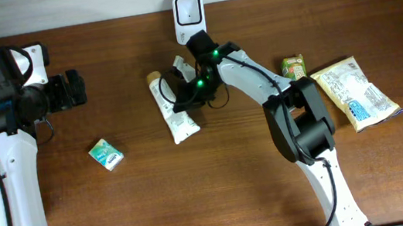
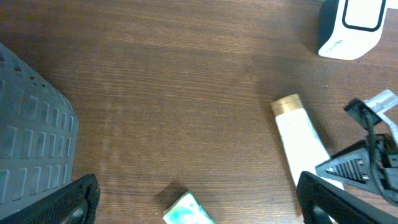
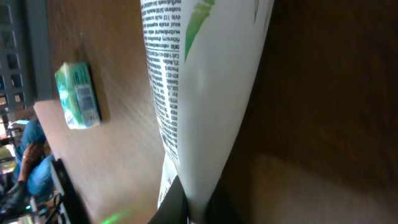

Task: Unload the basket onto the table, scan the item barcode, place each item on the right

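Tube hold: my right gripper (image 3: pixel 189 204) is clamped on the middle of the white tube (image 3: pixel 199 93), where the body is thin enough to pinch.
Tube position: it lies slantwise on the table (image 1: pixel 197 199), just in front of the scanner (image 1: pixel 189 11), gold cap toward the back edge; I cannot tell whether it has left the wood.
Print side: small black text faces my wrist camera; I see no barcode there, so I judge the tube needs turning before it meets the scanner window.
Room toward scanner: bare wood between tube and scanner, a short clear path.
Right side: green packet (image 1: pixel 294 66) and white bag (image 1: pixel 355 93) sit beyond my elbow, well apart from the tube.
Left side: small green box (image 1: pixel 105 154) rests alone, clear of my swing.
Left gripper (image 1: pixel 78 88): fingers spread wide, holding nothing, parked near the grey basket (image 2: pixel 31 143) out of my way.
Edge risk: the scanner stands at the back edge; a hard nudge could tip it.
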Controlling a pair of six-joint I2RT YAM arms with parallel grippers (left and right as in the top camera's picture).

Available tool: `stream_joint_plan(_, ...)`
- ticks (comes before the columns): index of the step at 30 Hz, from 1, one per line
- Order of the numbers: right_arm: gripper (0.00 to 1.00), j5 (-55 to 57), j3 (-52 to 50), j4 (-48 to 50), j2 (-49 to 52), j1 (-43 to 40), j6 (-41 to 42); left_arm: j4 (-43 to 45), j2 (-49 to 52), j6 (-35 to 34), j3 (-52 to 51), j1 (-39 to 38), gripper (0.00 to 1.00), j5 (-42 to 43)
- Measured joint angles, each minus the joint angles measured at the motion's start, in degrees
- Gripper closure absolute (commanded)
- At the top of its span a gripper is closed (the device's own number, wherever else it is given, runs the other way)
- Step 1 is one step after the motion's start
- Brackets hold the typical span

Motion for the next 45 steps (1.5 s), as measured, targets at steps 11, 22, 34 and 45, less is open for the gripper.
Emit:
stream_joint_plan(11, 0.96, -6.4, 0.0, -3.19, -25.29, -6.97, -10.8, 0.02, 0.0, 0.0, 0.0, 0.0, 0.01, 0.0)
stream_joint_plan(22, 0.96, -9.68, 0.0, -3.43, -26.58, -11.85, -13.99, 0.0, 0.0, 0.0, 0.0, 0.0, 0.01, 0.0)
stream_joint_plan(34, 0.96, 66.64, 0.09, 24.59, -21.38, 0.68, -29.57, 0.0, 0.0, 0.0, 0.0, 0.0, 0.01, 0.0)
stream_joint_plan(45, 0.96, 80.02, 0.04, 52.09, -2.93, 0.74, -59.28, -0.02, 0.0, 0.0, 0.0, 0.0, 0.01, 0.0)
